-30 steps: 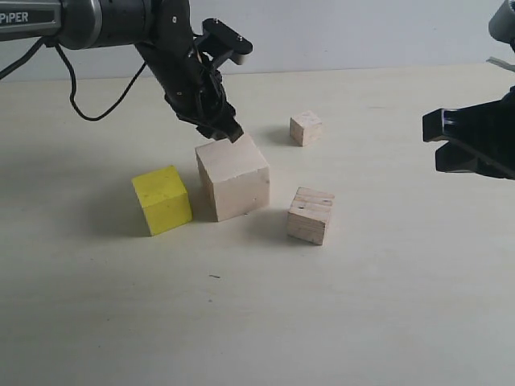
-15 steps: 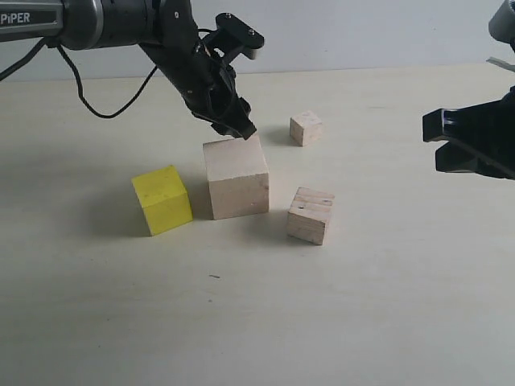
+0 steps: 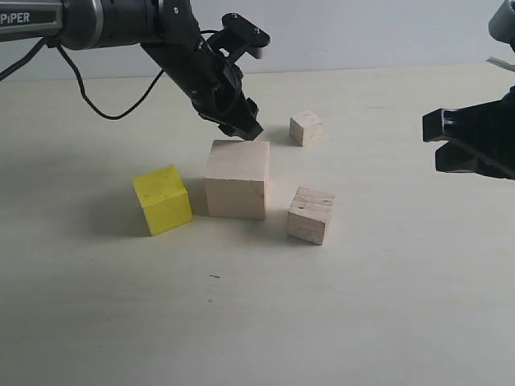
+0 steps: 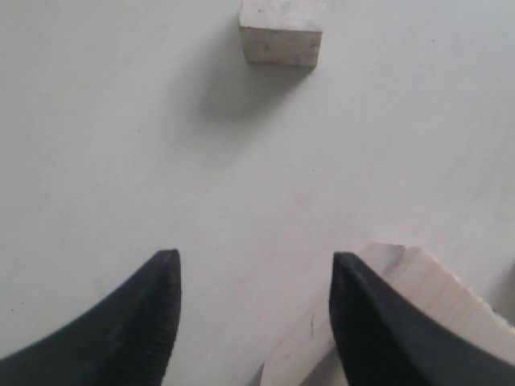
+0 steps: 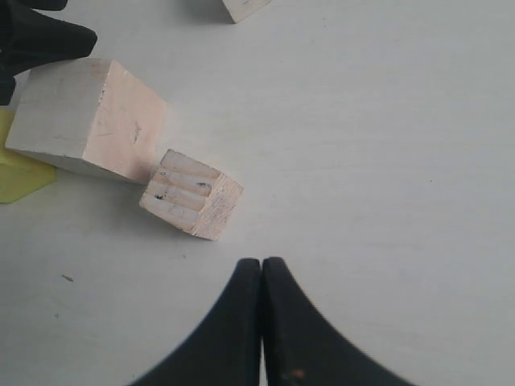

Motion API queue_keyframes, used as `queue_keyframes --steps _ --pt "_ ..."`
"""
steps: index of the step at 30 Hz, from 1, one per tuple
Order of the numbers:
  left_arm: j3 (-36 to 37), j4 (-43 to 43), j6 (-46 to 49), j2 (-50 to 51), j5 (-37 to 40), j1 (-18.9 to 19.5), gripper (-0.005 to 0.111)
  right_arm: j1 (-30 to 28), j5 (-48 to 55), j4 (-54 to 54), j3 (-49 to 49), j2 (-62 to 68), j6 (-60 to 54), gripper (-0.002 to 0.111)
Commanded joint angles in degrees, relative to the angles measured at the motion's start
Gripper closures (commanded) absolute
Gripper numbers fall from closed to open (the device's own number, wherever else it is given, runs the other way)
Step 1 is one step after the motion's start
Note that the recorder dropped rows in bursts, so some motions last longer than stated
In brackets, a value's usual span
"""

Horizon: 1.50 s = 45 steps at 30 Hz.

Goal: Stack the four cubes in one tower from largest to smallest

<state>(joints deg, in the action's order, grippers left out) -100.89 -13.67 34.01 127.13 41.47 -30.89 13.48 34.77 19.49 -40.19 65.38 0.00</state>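
Cubes: where do the four lie?

All singly on the smooth pale bench (image 3: pixel 386 305), none stacked. Take the largest cube (image 3: pixel 236 178), plain pale wood with crisp edges, as the dial's centre in the exterior view. The yellow cube (image 3: pixel 162 199), matte and painted, sits near at 9 o'clock. The grooved cube (image 3: pixel 310 215), layered wood with dark specks, is near at 4 o'clock. The smallest cube (image 3: pixel 306 128), plain pale wood, lies farther off at 2 o'clock.

And the pincers?

The left pincer (image 3: pixel 244 129), black with tapering pointed fingers, hangs at 12 o'clock just over the largest cube's far top edge, fingers spread with nothing between them. The right pincer (image 3: pixel 469 145), well apart at 3 o'clock, has its curved black fingers pressed together on nothing.
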Motion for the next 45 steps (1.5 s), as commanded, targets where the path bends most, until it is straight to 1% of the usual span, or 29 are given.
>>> queue_keyframes --steps 1,5,8,12,24,40,45 --pt "-0.36 -0.14 0.33 0.04 0.21 -0.05 0.052 0.24 -0.01 0.01 -0.18 -0.1 -0.44 0.108" --pt "-0.36 2.15 -0.45 -0.07 0.32 0.44 0.052 0.24 -0.01 0.01 -0.18 -0.1 -0.44 0.108" --pt "-0.36 4.94 -2.99 -0.07 0.87 0.94 0.052 0.24 -0.01 0.01 -0.18 -0.1 -0.44 0.108" --pt "-0.36 5.69 -2.99 -0.07 2.65 1.24 0.052 0.24 -0.01 0.01 -0.18 -0.1 -0.44 0.108" --pt "-0.36 6.87 -2.75 -0.07 2.68 1.24 0.052 0.24 -0.47 0.01 -0.18 -0.1 -1.48 0.108" --pt "-0.36 6.75 0.91 -0.07 1.94 1.12 0.052 0.24 -0.47 0.01 -0.18 -0.1 -1.48 0.108" --pt "-0.36 3.82 3.99 -0.07 1.71 1.12 0.052 0.24 -0.47 0.01 -0.18 -0.1 -1.48 0.108"
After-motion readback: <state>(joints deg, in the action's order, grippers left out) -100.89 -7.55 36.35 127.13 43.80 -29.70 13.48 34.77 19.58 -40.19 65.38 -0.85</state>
